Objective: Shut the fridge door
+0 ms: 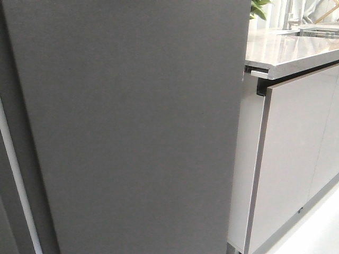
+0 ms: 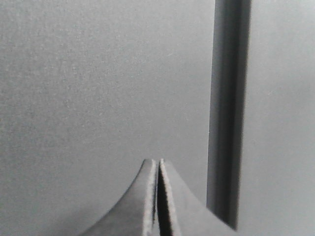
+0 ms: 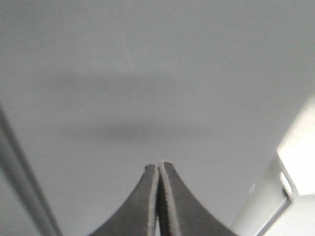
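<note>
Facing the fridge door (image 1: 132, 127) close ahead of me, my left claw (image 2: 158, 164) and right claw (image 3: 158, 168) both clenched empty, tips near its panel.

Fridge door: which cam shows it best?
Front view: the fridge door shows as a wide dark grey panel with its right edge visible. Both wrist views show mostly flat grey surface beyond each shut hand.

The left gripper (image 2: 157, 164) is pressed shut (pads together), and the right gripper (image 3: 158, 168) is closed likewise.
</note>
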Action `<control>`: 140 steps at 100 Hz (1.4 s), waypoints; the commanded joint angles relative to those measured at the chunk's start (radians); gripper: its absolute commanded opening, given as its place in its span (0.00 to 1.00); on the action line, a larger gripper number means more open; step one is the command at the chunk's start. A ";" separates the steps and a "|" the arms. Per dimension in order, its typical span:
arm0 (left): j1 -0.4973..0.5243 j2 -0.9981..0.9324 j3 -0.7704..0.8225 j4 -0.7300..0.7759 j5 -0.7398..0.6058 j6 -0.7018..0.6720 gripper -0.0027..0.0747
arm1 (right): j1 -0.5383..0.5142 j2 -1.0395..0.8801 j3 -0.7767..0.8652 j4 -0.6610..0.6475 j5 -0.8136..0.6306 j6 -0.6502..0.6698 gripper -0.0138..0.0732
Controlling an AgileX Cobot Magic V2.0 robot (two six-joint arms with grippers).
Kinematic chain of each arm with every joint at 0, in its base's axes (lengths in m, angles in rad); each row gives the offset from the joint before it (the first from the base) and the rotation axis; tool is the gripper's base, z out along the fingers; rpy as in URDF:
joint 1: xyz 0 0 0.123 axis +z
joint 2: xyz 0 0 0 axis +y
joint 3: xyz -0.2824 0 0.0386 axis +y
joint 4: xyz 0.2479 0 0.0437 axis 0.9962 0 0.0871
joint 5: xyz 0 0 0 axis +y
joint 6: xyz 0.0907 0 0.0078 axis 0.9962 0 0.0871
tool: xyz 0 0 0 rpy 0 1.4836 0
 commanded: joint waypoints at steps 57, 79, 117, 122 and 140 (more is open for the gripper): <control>0.006 -0.010 0.035 -0.004 -0.073 -0.004 0.01 | -0.003 -0.635 0.634 0.005 -0.190 0.138 0.11; 0.006 -0.010 0.035 -0.004 -0.073 -0.004 0.01 | -0.003 -0.637 0.636 0.007 -0.128 0.138 0.11; 0.006 -0.010 0.035 -0.004 -0.073 -0.004 0.01 | -0.005 -0.645 0.652 -0.078 -0.153 0.117 0.11; 0.006 -0.010 0.035 -0.004 -0.073 -0.004 0.01 | -0.026 -0.661 0.678 -0.088 -0.184 0.117 0.11; 0.006 -0.010 0.035 -0.004 -0.073 -0.004 0.01 | -0.192 -0.736 0.876 -0.081 -0.391 0.117 0.11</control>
